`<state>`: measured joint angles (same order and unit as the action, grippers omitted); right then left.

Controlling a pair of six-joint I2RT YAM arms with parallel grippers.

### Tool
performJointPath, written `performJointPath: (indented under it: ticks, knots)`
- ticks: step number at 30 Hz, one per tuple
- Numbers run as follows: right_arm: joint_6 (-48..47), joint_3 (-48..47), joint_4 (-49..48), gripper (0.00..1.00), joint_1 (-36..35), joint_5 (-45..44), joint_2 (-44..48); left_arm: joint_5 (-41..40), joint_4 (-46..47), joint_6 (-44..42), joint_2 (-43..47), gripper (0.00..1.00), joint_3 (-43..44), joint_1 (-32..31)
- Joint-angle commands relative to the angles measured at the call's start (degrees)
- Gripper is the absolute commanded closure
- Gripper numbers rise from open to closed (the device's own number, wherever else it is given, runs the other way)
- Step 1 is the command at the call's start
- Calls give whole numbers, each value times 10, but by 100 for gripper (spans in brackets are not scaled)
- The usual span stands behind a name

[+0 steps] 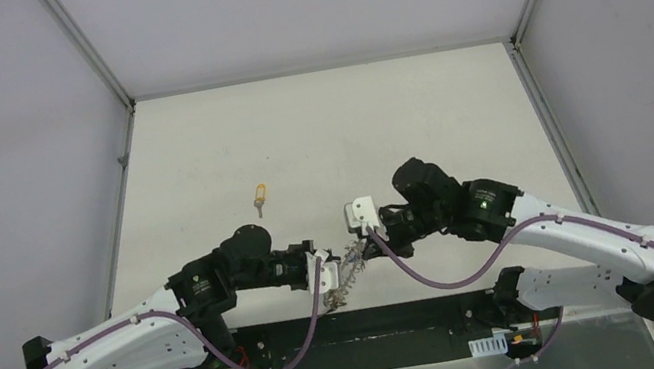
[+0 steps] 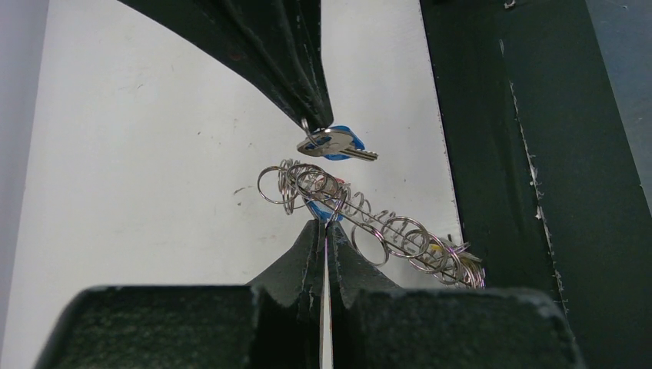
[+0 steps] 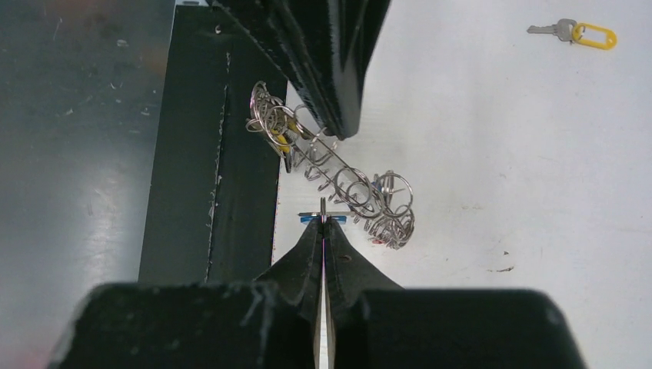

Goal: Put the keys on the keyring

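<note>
Keyring [image 2: 369,227] clamped in the left hand [image 2: 324,224], blue key [image 2: 334,144] pinched in the right hand [image 3: 324,223].
Both hands are seen closed together at the lower centre of the top view, by the near edge of the bench [image 1: 344,131]. The keyring is gripped by one wire and trails toward the lower right of the left wrist view. The blue key is held just above its coils. A yellow key [image 1: 259,196] is seen lying well apart on the bench, upper left of the hands.
</note>
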<state>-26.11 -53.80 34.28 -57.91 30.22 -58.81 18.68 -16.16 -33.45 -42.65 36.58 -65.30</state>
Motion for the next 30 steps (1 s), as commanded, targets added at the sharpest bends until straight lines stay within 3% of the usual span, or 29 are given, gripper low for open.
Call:
performJointPath:
  ticks: [1,20,30]
  knots:
    - [-55,-36,11,100,-39,-65,-4,27,53,13,0,100,29,-4]
    - [-98,-40,-24,100,-132,-224,-22,39,58,5,-1,100,26,-4]
    - [-110,-13,-60,100,-144,-201,-1,36,62,10,-6,100,26,-5]
